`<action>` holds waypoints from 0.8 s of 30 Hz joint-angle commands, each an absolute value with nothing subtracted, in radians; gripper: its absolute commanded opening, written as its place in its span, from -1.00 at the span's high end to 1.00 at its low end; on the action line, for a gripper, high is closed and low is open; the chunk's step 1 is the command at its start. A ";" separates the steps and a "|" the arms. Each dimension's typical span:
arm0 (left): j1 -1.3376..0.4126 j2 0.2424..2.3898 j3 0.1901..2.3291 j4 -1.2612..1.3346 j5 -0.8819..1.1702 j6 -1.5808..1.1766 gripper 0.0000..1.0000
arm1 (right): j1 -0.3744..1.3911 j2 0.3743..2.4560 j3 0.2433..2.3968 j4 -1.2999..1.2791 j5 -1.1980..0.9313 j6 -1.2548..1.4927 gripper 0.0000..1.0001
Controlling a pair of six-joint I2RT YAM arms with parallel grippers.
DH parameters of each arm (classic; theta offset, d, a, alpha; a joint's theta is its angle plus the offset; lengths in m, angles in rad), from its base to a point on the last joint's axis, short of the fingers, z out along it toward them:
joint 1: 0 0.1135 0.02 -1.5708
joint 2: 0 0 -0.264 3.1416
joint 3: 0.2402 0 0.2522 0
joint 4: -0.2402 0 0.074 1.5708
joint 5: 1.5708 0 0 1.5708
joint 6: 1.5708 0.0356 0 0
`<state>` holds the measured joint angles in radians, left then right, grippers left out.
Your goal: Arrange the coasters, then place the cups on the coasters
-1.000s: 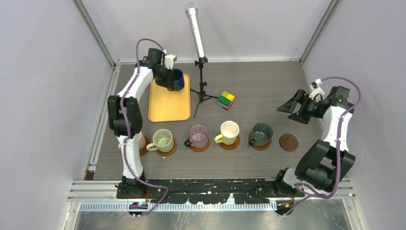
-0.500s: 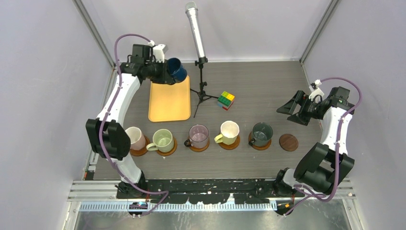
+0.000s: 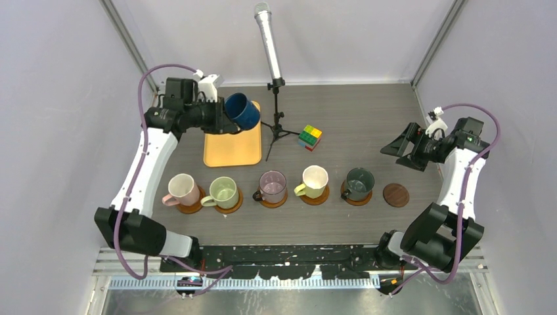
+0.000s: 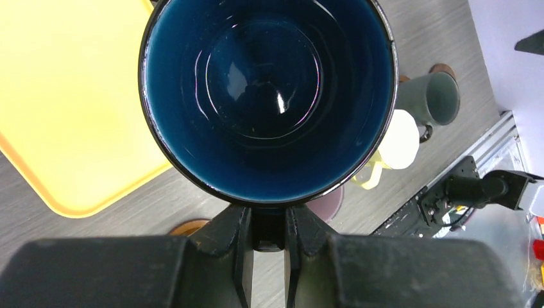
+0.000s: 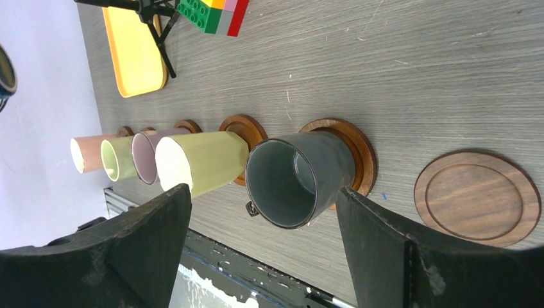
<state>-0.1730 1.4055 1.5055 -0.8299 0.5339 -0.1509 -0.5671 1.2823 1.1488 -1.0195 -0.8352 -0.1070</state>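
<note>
Left pincer (image 4: 269,236) was shut tight on the navy cup (image 3: 242,111), holding it tipped in the air over the grey worktop (image 3: 355,118), by the far end of the yellow tray (image 3: 230,147). Right pincer (image 3: 399,146) stood wide open (nothing in it). Five other cups (image 3: 272,186) sat in a row on coasters (image 3: 231,208). At the right end, the last coaster (image 3: 396,195) was bare.

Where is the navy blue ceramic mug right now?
Top view, far left: the navy blue ceramic mug is held tilted in the left pincer above the orange-yellow rectangular tray, left of the microphone stand.
</note>
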 commanded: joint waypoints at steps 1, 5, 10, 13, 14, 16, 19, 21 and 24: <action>-0.234 1.302 1.523 -0.850 0.576 -0.121 1.00 | -0.567 1.264 1.190 -1.033 -0.821 -0.111 -0.75; -0.388 1.273 1.547 -0.883 0.476 -0.104 1.00 | -0.567 1.281 1.205 -1.030 -0.807 -0.087 -0.75; -0.616 1.350 1.635 -0.875 0.358 -0.121 1.00 | -0.569 1.295 1.263 -1.030 -0.751 -0.049 -0.76; -0.686 1.441 1.710 -0.858 0.349 -0.143 1.00 | -0.576 1.295 1.305 -1.030 -0.715 -0.036 -0.80; -0.705 1.477 1.740 -0.858 0.346 -0.147 1.00 | -0.581 1.297 1.317 -1.030 -0.708 -0.035 -0.80; -0.751 1.542 1.814 -0.855 0.330 -0.144 1.00 | -0.591 1.305 1.345 -1.034 -0.682 -0.039 -0.81; -0.843 1.624 1.906 -0.829 0.282 -0.130 1.00 | -0.616 1.323 1.395 -1.061 -0.666 -0.054 -0.82; -0.896 1.675 1.966 -0.803 0.248 -0.128 1.00 | -0.639 1.337 1.421 -1.075 -0.659 -0.057 -0.82; -0.963 1.744 2.037 -0.755 0.203 -0.126 1.00 | -0.676 1.361 1.466 -1.092 -0.650 -0.055 -0.82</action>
<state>-0.8749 1.7176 1.9129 -0.9150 0.2531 -0.1280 -0.6369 1.3384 1.3914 -1.0584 -0.6788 -0.0544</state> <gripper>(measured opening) 0.177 0.909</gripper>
